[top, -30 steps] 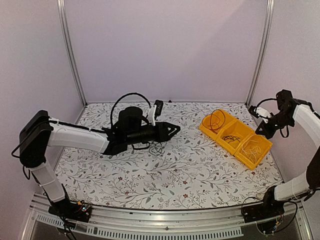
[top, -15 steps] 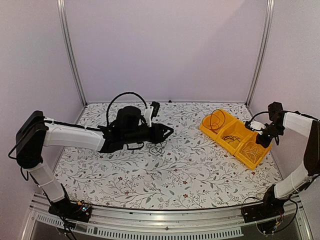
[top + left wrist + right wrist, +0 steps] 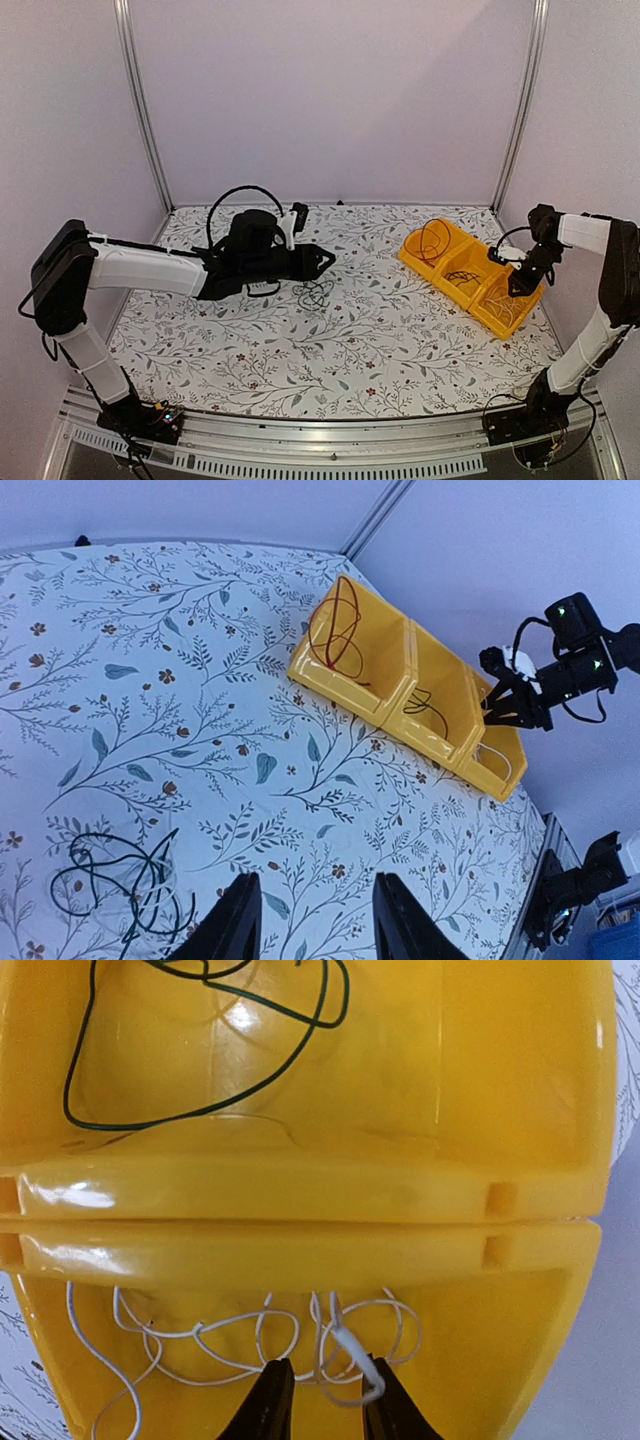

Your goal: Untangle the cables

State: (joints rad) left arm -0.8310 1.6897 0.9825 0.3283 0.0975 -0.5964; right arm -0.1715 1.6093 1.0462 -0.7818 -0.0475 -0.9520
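Clump of cables (image 3: pixel 315 295) is lying loose on the table (image 3: pixel 380 350), roughly mid-table and well apart from every edge, with bare cloth all round it. The left gripper (image 3: pixel 322 262) is hanging just behind the clump, partly open and holding nothing. In the left wrist view the loops are sitting off to the left of the fingers (image 3: pixel 240 920), not between them.

The yellow bin (image 3: pixel 415 262) is sitting diagonally on the right side of the table, its near end close to the right edge. It has three compartments in a row:
- far: red cable (image 3: pixel 432 240)
- middle: dark cable (image 3: pixel 462 277)
- near: white cable (image 3: pixel 345 1345)

The right gripper (image 3: pixel 520 285) is sitting over the near compartment, near its middle. In the right wrist view its jaws are standing a little apart. A slack loop of the white cable is running up between the fingertips and brushing one finger, not pinched.

Room is tight on that side. The divider wall (image 3: pixel 300 1210) is crossing right ahead of the fingers, and the bin walls are closing in on both sides. The open table in front of the bin is offering far more room.
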